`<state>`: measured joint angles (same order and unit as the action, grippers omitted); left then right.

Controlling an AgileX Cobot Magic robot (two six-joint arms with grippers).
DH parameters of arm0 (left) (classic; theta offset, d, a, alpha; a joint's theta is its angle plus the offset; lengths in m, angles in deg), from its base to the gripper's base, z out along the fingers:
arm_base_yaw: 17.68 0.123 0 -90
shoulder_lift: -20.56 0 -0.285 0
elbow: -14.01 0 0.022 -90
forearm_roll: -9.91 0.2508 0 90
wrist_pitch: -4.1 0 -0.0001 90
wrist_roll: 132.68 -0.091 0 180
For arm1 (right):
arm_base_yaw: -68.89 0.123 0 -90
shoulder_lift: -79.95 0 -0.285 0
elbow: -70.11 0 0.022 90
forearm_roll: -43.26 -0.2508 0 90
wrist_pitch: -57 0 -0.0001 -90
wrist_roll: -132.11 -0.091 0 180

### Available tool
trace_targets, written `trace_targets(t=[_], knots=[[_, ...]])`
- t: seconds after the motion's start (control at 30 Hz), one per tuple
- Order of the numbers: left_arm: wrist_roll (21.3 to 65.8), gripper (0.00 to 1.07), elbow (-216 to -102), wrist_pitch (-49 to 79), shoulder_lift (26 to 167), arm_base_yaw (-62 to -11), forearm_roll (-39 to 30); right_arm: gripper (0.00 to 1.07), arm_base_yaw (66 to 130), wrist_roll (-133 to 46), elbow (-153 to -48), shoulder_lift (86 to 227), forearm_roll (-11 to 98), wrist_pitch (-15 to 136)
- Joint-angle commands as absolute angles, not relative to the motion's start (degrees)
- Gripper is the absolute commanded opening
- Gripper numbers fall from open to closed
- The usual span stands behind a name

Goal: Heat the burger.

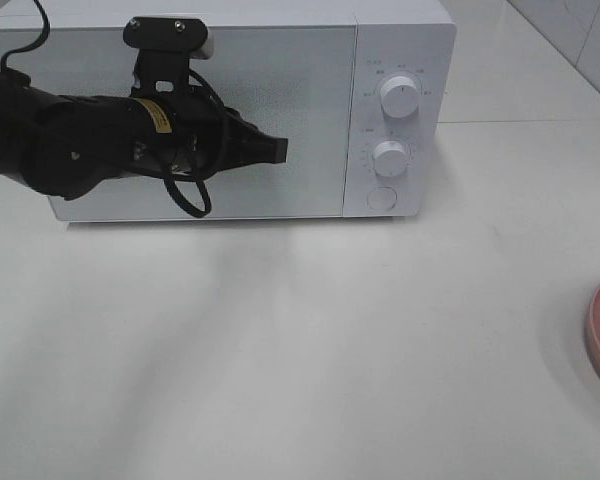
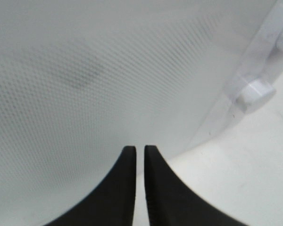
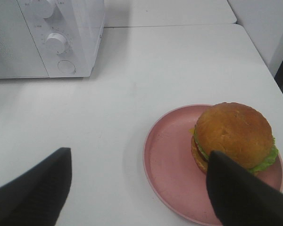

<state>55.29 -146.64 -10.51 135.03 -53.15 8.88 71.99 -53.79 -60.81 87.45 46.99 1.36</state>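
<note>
We see bright, even light; soft shadows spread on the table before the microwave, whose door blurs in the left wrist view.

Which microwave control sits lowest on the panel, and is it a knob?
The flat round button at the panel's bottom. Unlike the upper knob and lower knob, it doesn't protrude.

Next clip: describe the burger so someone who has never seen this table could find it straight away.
Start from the white microwave at the back of the white table; well off to its control-knob side lies a flat pink plate. The burger sits on that plate, towards one edge. Its shiny golden-brown domed bun with green lettuce poking out makes it the only food in view.
</note>
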Motion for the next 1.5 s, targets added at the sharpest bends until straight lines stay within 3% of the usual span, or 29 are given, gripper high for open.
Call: trace_targets(t=[0.03,0.07,0.13,0.17,0.2,0.23,0.27,0.57,0.9,1.0,1.07,1.1,1.13,1.17,1.23,1.3,1.33,1.5], knots=[[55.3,0.31,-147.2,-1.3,132.6,-54.3,8.9,0.76,71.8,-53.2,-60.7,86.0,46.9,1.8],[55.3,0.31,-147.2,-1.3,132.6,-54.3,8.9,0.76,71.8,-53.2,-60.7,86.0,46.9,1.8],[55.3,0.83,-147.2,8.2,130.4,-54.9,8.9,0.76,71.8,-53.2,-60.7,86.0,46.9,1.8],[55.3,0.83,-147.2,8.2,130.4,-54.9,8.9,0.76,71.8,-53.2,-60.7,86.0,46.9,1.8],[55.3,0.93,-147.2,11.0,129.8,-54.9,8.9,0.76,71.8,-53.2,-60.7,86.0,46.9,1.8],[55.3,0.93,-147.2,11.0,129.8,-54.9,8.9,0.76,71.8,-53.2,-60.7,86.0,46.9,1.8],[55.3,1.02,-147.2,16.0,128.6,-54.9,8.8,0.76,71.8,-53.2,-60.7,86.0,46.9,1.8],[55.3,1.0,-147.2,40.0,121.2,-54.9,8.8,0.76,71.8,-53.2,-60.7,86.0,46.9,1.8],[55.5,1.0,-147.2,56.4,114.7,-52.6,8.9,0.76,71.8,-53.2,-60.7,86.0,46.9,1.8],[55.5,1.0,-147.2,59.6,113.0,-48.2,8.8,0.76,71.8,-53.2,-60.7,86.0,46.9,1.8],[55.2,1.0,-147.2,62.3,111.2,-42.6,8.8,0.76,71.8,-53.2,-60.7,86.0,46.9,1.8],[55.2,1.0,-147.2,62.3,111.2,-42.6,8.8,0.76,71.8,-53.2,-60.7,86.0,46.9,1.8],[54.7,1.0,-147.2,64.1,110.0,-38.8,8.5,0.76,71.8,-53.2,-60.7,86.0,46.9,1.8],[54.7,1.0,-147.2,64.1,110.0,-38.8,8.5,0.76,71.8,-53.2,-60.7,86.0,46.9,1.8],[52.7,1.0,-146.1,66.0,107.7,-32.9,8.2,0.76,71.8,-53.2,-60.7,86.0,46.9,1.8],[51.9,1.0,-145.5,66.7,106.8,-30.8,8.1,0.76,71.8,-53.2,-60.7,86.0,46.9,1.8],[50.4,1.0,-143.9,67.6,104.9,-26.8,7.7,0.76,71.8,-53.2,-60.7,86.0,46.9,1.8],[48.8,1.0,-137.9,68.1,97.6,-19.7,3.0,0.76,71.8,-53.2,-60.7,86.0,46.9,1.8]])
